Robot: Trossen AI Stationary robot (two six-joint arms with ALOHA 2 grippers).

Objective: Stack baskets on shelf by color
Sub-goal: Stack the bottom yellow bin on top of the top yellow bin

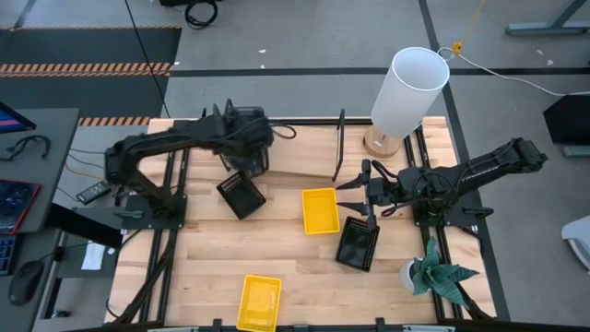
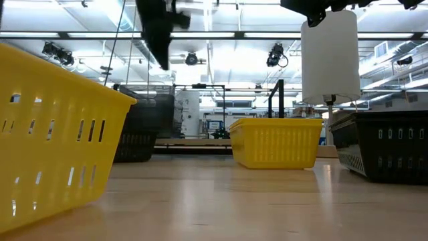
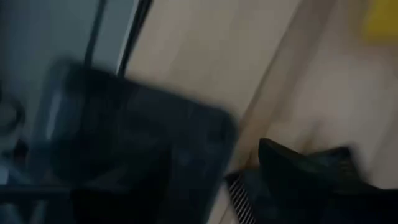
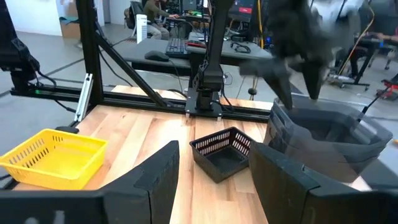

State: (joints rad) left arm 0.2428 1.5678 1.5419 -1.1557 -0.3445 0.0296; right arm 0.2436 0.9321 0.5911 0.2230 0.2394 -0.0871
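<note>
near left: yellow basket (image 2: 53,134) on the counter (image 2: 234,201), large in frame | middle: second yellow basket (image 2: 275,142) farther back | left of middle: dark basket (image 2: 137,130) behind | right edge: black basket (image 2: 388,144) | above right: white lamp shade (image 2: 329,57) | top: dark arm (image 2: 159,27) hanging, blurred

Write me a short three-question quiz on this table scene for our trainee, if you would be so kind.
1. How many yellow baskets are in view?
2. True or false: the right claw grips a basket.
3. What lies nearest the plant? A. a black basket B. a yellow basket C. the lamp
Key: 1. two; 2. false, it is open and empty; 3. A.
</note>
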